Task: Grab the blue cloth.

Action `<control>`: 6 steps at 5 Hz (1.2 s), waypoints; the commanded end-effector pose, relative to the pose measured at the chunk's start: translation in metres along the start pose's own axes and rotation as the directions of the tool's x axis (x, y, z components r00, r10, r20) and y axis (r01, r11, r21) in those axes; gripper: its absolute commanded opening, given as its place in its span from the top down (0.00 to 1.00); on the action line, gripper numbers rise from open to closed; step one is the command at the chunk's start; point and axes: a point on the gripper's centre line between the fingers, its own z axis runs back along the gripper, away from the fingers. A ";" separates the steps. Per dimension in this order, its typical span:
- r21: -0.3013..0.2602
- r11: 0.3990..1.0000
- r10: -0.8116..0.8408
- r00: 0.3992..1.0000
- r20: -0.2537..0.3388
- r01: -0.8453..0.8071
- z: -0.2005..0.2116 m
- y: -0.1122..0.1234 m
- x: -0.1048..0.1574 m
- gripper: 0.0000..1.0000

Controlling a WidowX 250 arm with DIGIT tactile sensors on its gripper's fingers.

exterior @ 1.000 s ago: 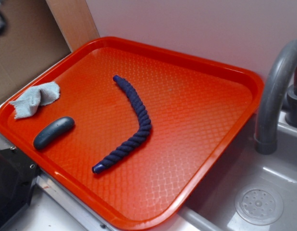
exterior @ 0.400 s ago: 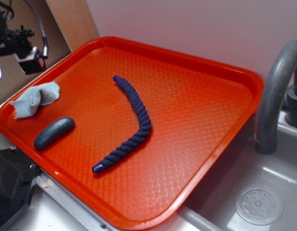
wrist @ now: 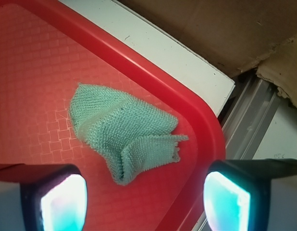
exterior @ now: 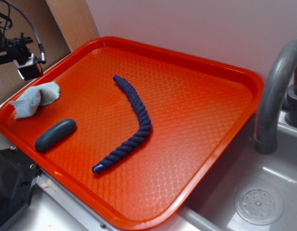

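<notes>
Blue cloth (exterior: 34,98) (wrist: 123,132) lies crumpled on the red tray (exterior: 196,115) (wrist: 38,72) at its 9 o'clock corner. In the exterior view its long axis runs from 2 to 8 o'clock, narrow end toward 8. Dark oval bar (exterior: 55,134) just beside it at 5 o'clock, apart. Navy rope (exterior: 134,122) mid-tray, well apart. Gripper (wrist: 146,199) above the cloth, not touching, fingers (wrist: 62,199) spread wide, nothing between them.

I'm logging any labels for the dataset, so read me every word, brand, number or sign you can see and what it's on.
None: no readable text in either view.
The blue cloth, navy rope, grey oval bar and red tray carry no print.
The gripper shows no marking.
</notes>
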 end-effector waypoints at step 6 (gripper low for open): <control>-0.019 0.990 -0.138 0.979 0.150 0.142 -0.069 -0.005 -0.007 1.00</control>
